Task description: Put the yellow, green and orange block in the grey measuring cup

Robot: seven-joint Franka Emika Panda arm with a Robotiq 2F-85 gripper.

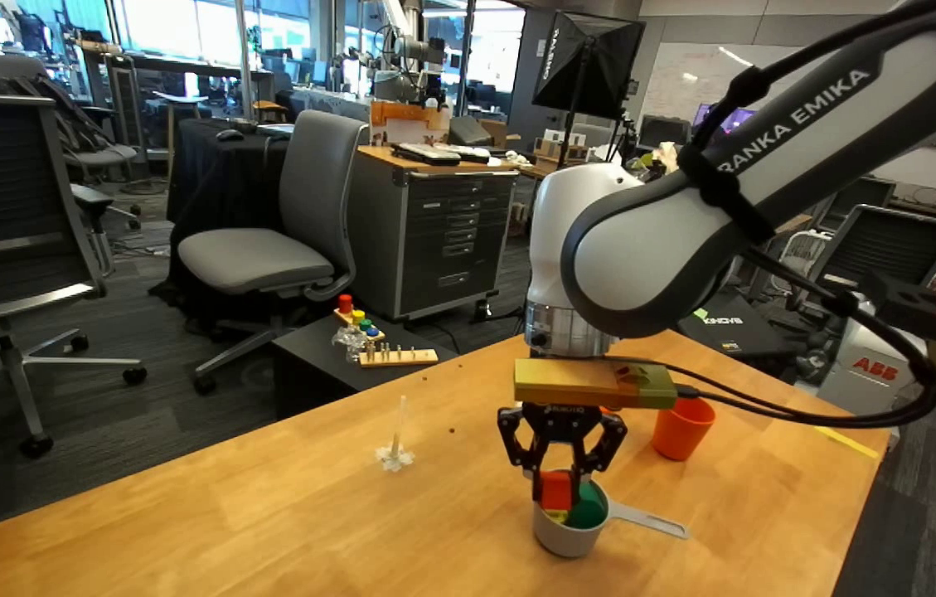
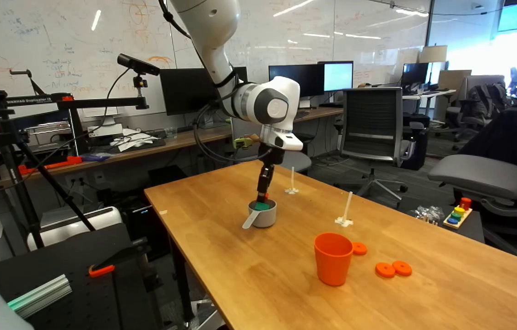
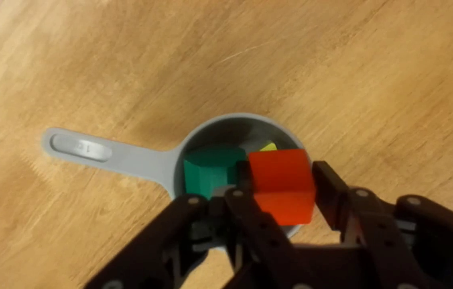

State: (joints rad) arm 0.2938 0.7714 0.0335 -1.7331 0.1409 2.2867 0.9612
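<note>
In an exterior view: showing the jaws face-on, standing apart by just the width of the orange block and pinching it from both sides at the mouth of the grey measuring cup. Displaying the green block and a bit of the yellow block lying inside.

In an exterior view: showing the jaws edge-on, exposing only a speck of orange by the tips. Including three orange discs lying near an orange cup, and two white posts standing on the counter.

In the wrist view: looking down on the measuring cup's marked handle. Showing the orange block lying between the jaw tips, on the side away from the handle, covering most of the yellow block. Leaving its height relative to the measuring cup's mouth unclear.
</note>
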